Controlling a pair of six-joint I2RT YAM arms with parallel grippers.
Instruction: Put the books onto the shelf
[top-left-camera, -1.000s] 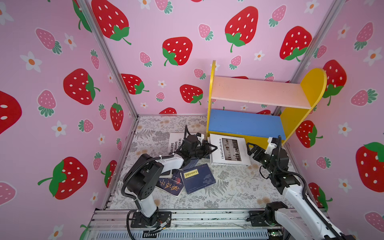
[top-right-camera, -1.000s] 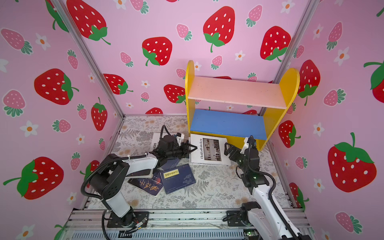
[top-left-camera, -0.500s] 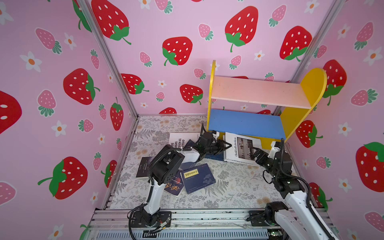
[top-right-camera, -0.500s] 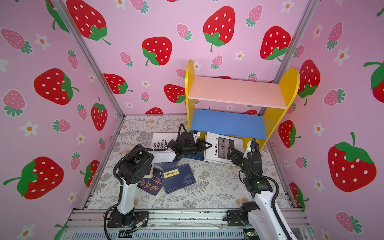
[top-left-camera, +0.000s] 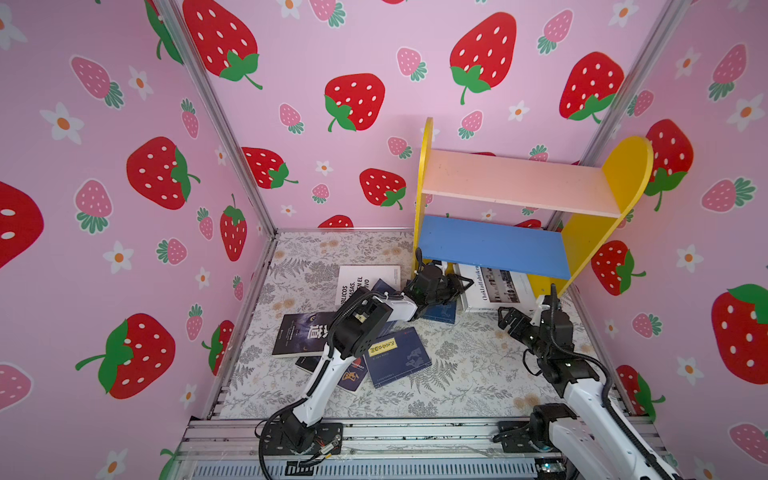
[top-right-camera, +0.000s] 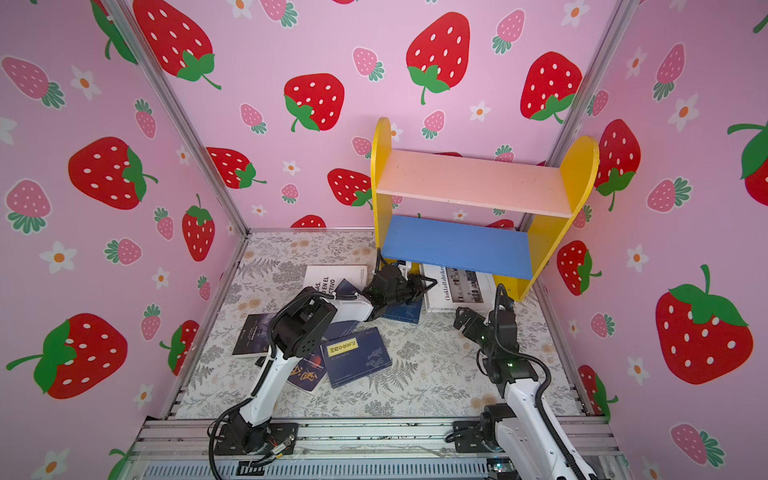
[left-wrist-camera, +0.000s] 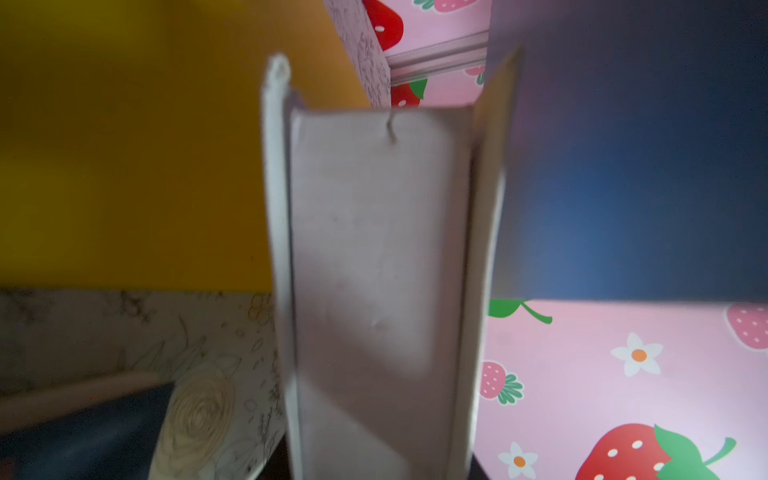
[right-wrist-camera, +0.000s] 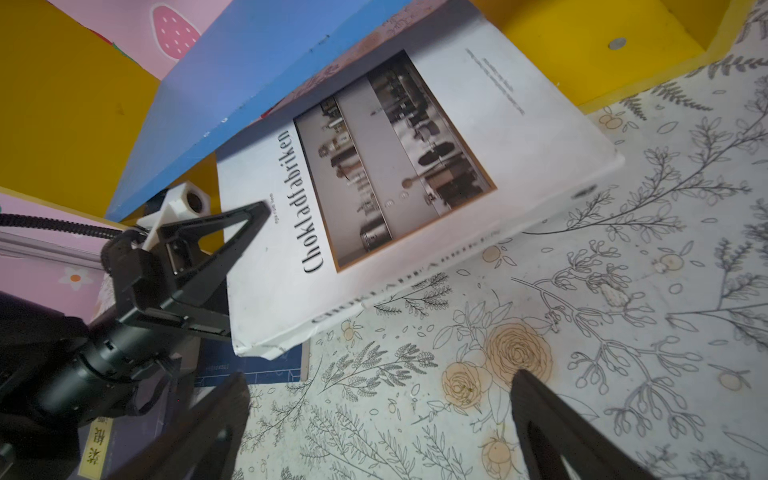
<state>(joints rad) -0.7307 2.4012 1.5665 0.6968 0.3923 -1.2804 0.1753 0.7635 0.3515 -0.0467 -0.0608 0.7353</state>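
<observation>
Right wrist: left gripper (right-wrist-camera: 245, 266) pinches the white book (right-wrist-camera: 415, 166), seemingly to slide it into the shelf (right-wrist-camera: 232, 83); right gripper (right-wrist-camera: 380, 376) gapes empty.

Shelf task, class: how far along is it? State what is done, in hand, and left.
Done: nothing; the pink upper board and blue lower board are bare. In hand: the left gripper grips the white Chokladfabriken book, its far end beneath the blue board; the right gripper is open, empty. Left: that book and the other books on the floor.
</observation>
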